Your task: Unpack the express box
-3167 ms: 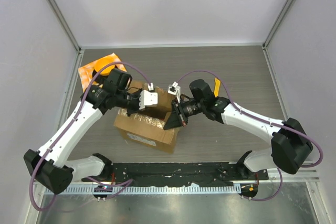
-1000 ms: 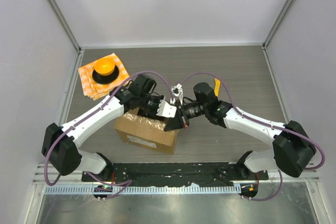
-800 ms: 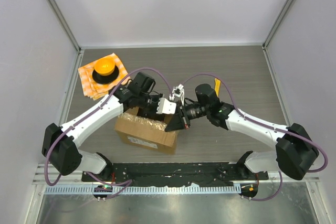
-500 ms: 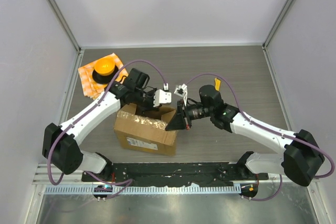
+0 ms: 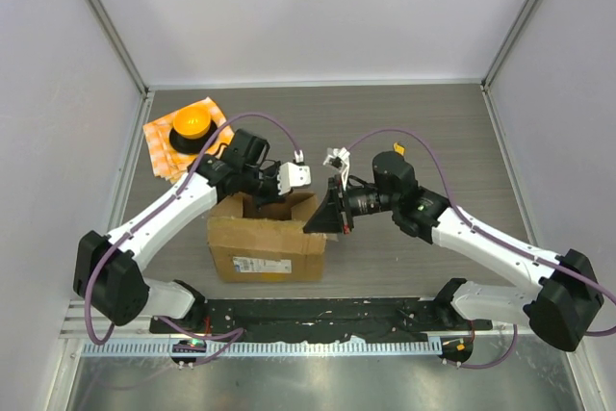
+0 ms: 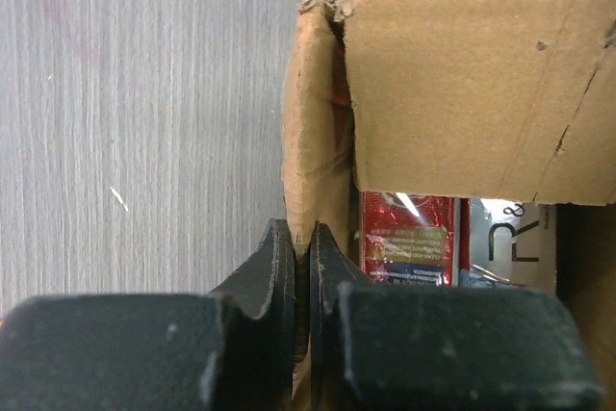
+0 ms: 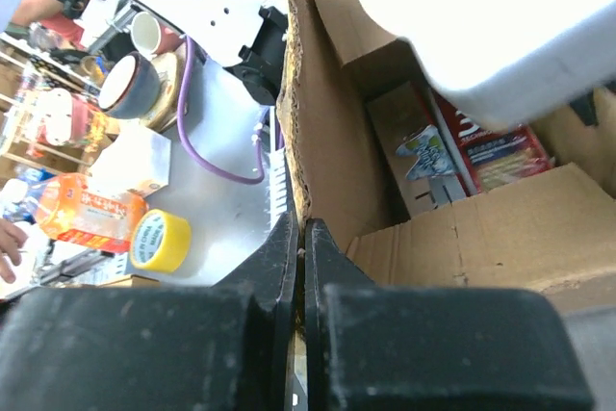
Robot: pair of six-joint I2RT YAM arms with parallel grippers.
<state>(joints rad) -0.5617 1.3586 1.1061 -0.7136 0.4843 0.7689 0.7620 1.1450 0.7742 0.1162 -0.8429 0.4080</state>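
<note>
The express box (image 5: 269,238) is a brown cardboard box with a white label (image 5: 260,265) on its near side, and its top is open. My left gripper (image 5: 258,197) is shut on the box's far flap, seen edge-on in the left wrist view (image 6: 301,238). My right gripper (image 5: 316,221) is shut on the near flap, which stands up between the jaws in the right wrist view (image 7: 300,230). Inside the box (image 6: 452,93) lie a red packet (image 6: 409,236) and a pale item marked "R" (image 6: 510,238). The right wrist view shows the red packet (image 7: 496,156) and a blue-green packet (image 7: 428,153).
An orange checkered cloth (image 5: 159,156) with a round orange object (image 5: 190,125) lies at the back left. A small yellow object (image 5: 397,149) lies behind my right arm. Grey walls close in the table on the left, back and right.
The box has turned square to the table's front edge. Its top flaps have been pulled apart. My right gripper rose with its flap; my left gripper moved down.
</note>
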